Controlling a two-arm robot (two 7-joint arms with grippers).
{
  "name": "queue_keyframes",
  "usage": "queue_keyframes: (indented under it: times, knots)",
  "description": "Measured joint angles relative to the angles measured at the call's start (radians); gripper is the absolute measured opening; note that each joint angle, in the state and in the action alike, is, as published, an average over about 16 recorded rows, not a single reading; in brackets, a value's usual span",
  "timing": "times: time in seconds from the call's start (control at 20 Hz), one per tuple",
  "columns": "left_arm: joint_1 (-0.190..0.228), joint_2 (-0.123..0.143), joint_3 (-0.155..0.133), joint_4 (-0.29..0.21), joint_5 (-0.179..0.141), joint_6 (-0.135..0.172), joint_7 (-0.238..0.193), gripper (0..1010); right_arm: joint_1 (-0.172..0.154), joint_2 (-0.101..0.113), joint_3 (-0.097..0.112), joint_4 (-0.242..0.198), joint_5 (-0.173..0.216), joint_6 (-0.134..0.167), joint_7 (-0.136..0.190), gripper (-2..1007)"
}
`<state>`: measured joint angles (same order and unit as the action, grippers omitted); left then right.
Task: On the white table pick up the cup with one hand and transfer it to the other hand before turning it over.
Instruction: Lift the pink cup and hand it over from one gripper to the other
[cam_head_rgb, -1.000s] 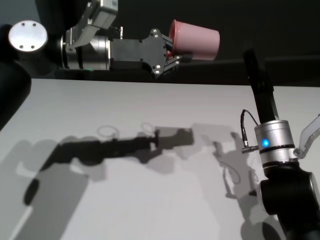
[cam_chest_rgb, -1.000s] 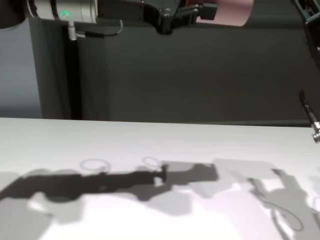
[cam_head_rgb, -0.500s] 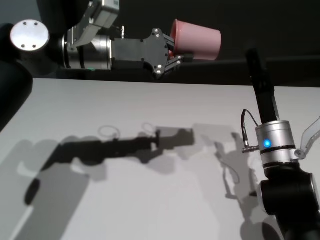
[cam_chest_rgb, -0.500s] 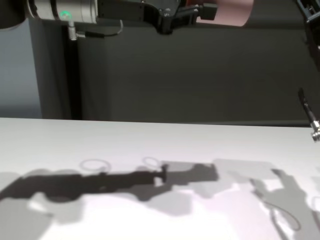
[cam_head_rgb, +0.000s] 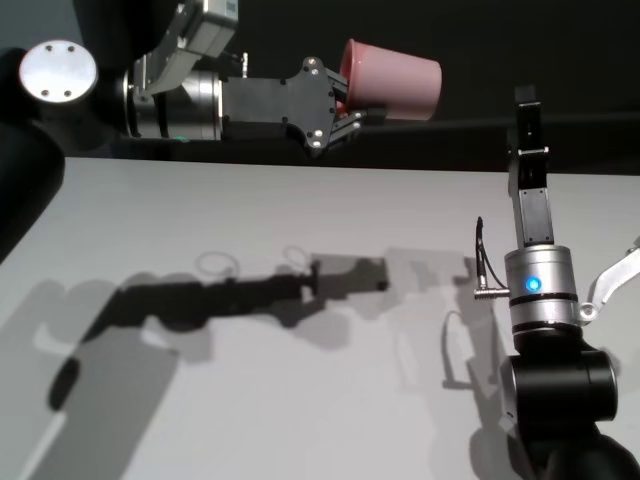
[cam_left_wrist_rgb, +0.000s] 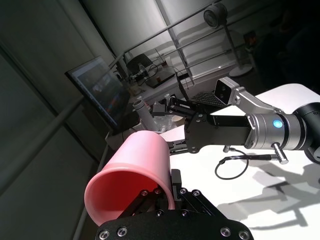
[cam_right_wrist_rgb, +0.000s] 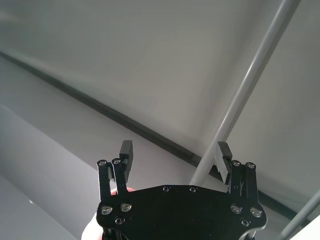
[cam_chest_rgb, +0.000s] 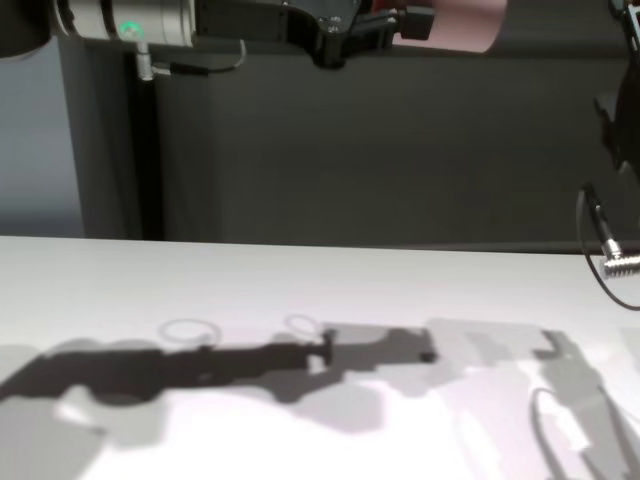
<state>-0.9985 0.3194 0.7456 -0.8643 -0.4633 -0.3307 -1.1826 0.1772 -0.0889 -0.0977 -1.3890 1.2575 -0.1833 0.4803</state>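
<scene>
Head view: pink cup (cam_head_rgb: 392, 79) held high above the white counter (cam_head_rgb: 300, 400), lying on its side, mouth toward the left jaws (cam_head_rgb: 342, 100), base pointing toward the robot's right. Left jaws clamped narrow on the rim, one finger inside the mouth, one outside. Nothing visible inside the cup. Right arm (cam_head_rgb: 535, 290) raised upright at the right side, its black end reaching up near the cup's height but well apart from it; state of its jaws hidden here. Dark shadows of both arms spread over the counter below.

Left wrist view: cup (cam_left_wrist_rgb: 132, 175) close up, open mouth facing the camera, darker pink inside, empty. Rim pinched at its lower edge between the left fingers (cam_left_wrist_rgb: 165, 192). Right jaws (cam_left_wrist_rgb: 172, 125) seen farther off beyond the cup's base, spread wide, not touching the cup.

Right wrist view: right jaws (cam_right_wrist_rgb: 174, 157) standing wide apart, nothing between the two ribbed fingers (cam_right_wrist_rgb: 221, 161). Small sliver of pink (cam_right_wrist_rgb: 97, 232) at the lower edge beside the black body; cup otherwise out of sight.

Chest view: cup (cam_chest_rgb: 462, 22) at the very top, cut off by the frame, gripped by the left jaws (cam_chest_rgb: 395, 22), far above the counter (cam_chest_rgb: 250, 300). Cable and plug (cam_chest_rgb: 610, 262) of the right arm at the right edge.
</scene>
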Motion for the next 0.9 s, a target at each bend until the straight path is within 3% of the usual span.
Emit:
queue_keyframes:
  times: [0.45, 0.9]
  knots:
    - [0.0, 0.0, 0.0, 0.0, 0.0, 0.0, 0.0, 43, 0.027, -0.017, 0.007, 0.059, 0.136, 0.074, 0.032, 1000]
    - [0.0, 0.0, 0.0, 0.0, 0.0, 0.0, 0.0, 43, 0.056, -0.021, -0.015, 0.105, 0.22, 0.146, 0.064, 1000]
